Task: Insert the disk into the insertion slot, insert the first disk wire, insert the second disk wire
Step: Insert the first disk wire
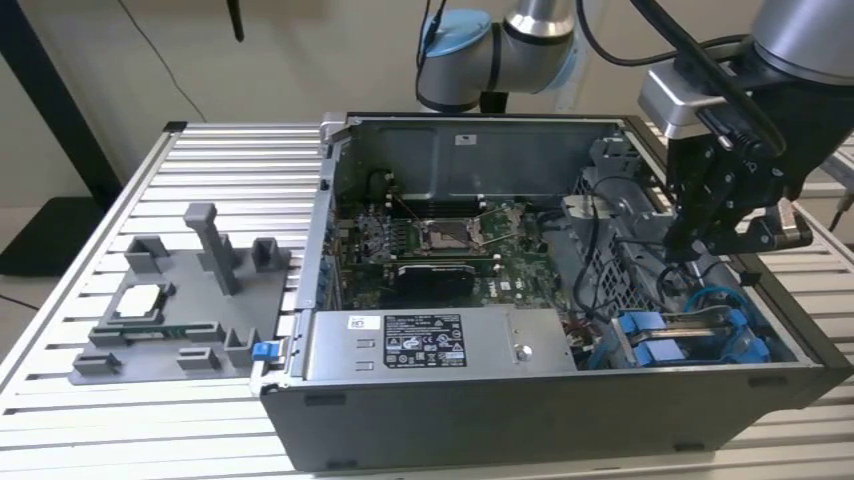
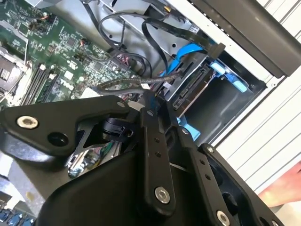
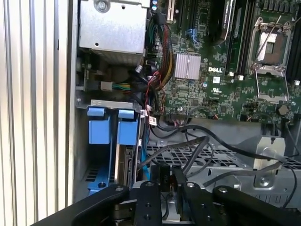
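Exterior view: slatted table [image 1: 80, 420] carries open computer case [image 1: 534, 425]. Disk [image 2: 192, 90] sits in insertion slot [image 1: 647, 345], at case corner on exterior view's right, blue carrier around it. My hand [image 3: 172, 187] hangs just above slot, open beside black connector of disk wire [image 3: 195, 148], near disk's end.

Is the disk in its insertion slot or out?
In: in the second wrist view the disk sits inside the grey insertion slot, its connector edge exposed.

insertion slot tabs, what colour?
Bright blue. The insertion slot tabs show best in the first wrist view.
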Robot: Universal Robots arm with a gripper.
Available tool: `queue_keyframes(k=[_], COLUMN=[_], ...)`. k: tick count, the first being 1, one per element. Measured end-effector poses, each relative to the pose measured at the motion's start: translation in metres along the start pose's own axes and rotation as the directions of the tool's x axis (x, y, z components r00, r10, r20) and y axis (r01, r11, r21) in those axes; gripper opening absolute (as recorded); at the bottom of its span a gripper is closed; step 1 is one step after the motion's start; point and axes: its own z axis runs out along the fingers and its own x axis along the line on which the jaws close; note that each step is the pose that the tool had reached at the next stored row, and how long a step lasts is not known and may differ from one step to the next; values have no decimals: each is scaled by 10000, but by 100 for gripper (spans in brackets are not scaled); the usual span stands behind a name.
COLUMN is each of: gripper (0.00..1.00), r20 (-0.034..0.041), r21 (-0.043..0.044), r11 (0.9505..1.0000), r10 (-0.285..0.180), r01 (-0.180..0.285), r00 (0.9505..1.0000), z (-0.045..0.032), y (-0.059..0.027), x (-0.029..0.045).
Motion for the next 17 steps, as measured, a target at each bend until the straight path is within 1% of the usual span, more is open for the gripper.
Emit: queue_keyframes(k=[11, 12, 17], gripper=[100, 0, 0], r20=[10, 11, 13], r21=[3, 7, 11], r11=[10000, 10000, 10000], r10=[1, 1, 1], r01=[-1, -1, -1], r00=[10000, 10000, 10000], z=[1, 1, 8], y=[7, 7, 8], x=[-8, -8, -7])
